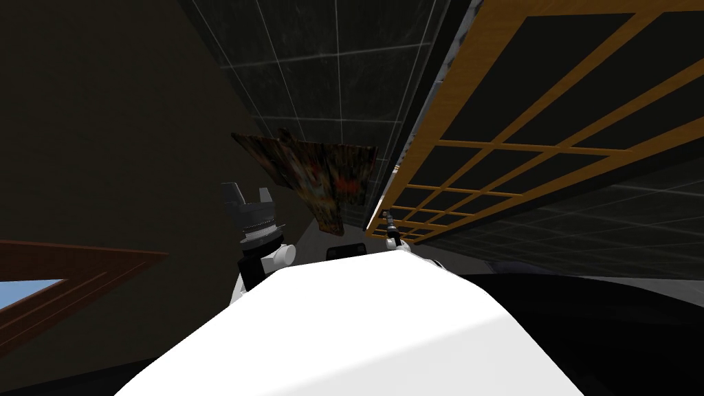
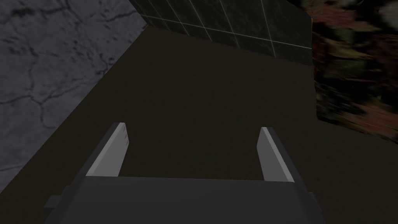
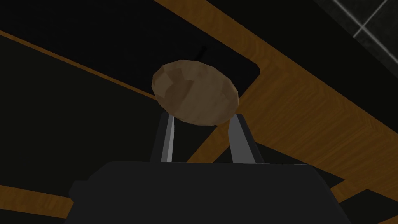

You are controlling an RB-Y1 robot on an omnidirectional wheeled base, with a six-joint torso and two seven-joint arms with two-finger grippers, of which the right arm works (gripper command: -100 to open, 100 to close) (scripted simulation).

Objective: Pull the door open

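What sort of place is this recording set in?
Probably an indoor room of a house, right at a doorway: a wooden lattice door with a round knob, dark tiled walls, and a brown-framed window showing blue sky.

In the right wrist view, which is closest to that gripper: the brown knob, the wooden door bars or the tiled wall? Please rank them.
1. The brown knob: at the fingertips of the right gripper, which closes on its sides.
2. The wooden door bars: just behind the knob.
3. The tiled wall: farthest, past the door's edge.
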